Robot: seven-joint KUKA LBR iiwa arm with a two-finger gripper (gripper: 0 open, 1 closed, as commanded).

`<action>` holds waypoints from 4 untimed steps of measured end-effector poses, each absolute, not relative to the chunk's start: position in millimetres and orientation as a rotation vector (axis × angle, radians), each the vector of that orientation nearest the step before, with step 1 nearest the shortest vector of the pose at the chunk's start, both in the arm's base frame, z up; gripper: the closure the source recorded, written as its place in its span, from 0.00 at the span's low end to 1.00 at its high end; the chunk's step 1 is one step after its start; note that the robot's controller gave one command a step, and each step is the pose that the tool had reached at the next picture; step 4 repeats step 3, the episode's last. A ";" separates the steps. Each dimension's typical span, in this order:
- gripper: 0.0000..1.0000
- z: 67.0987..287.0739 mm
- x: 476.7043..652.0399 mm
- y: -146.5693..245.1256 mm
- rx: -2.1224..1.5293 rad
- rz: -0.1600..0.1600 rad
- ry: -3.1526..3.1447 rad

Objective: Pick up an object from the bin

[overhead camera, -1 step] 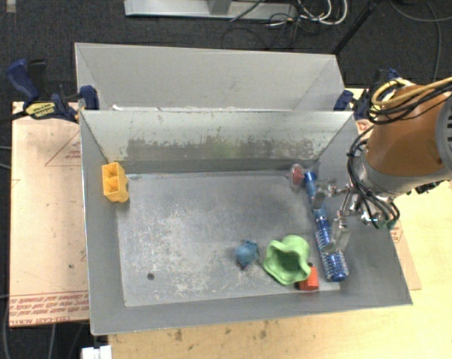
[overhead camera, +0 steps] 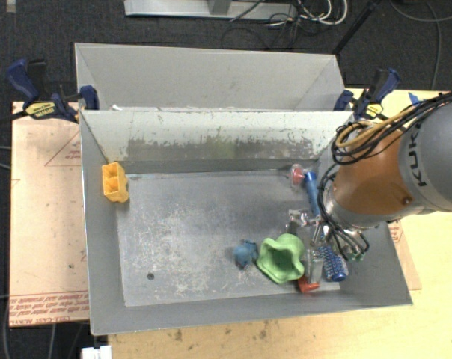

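The gripper (overhead camera: 316, 241) (open or closed, I cannot tell) hangs low, with the crumpled green thing (overhead camera: 281, 259) just beside it, toward the view's left.

the arm (overhead camera: 435, 163) is extended in from three o'clock; its orange-covered wrist (overhead camera: 368, 189) is angled downward, the gripper (overhead camera: 319, 238) lowered at five o'clock.

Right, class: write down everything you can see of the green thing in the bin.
The green thing is soft-looking and rubbery, light green, crumpled like a floppy cup with a wavy rim and a hollow middle. It lies on the bin floor in the view's lower middle, a little right of centre. A blue lump sits close on its left, a red bit at its lower right, the gripper just right of it; contact is unclear.
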State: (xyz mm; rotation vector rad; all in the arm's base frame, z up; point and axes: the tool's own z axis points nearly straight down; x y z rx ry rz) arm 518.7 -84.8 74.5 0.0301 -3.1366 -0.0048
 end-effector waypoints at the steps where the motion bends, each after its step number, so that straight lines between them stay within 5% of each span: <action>1: 0.00 71.9 483.1 -31.9 0.137 -0.001 -3.156; 2: 1.00 70.2 480.1 -33.9 0.132 -0.001 -3.142; 3: 1.00 234.5 503.0 -32.1 0.166 0.002 -3.149; 4: 1.00 234.5 503.0 -32.1 0.166 0.002 -3.149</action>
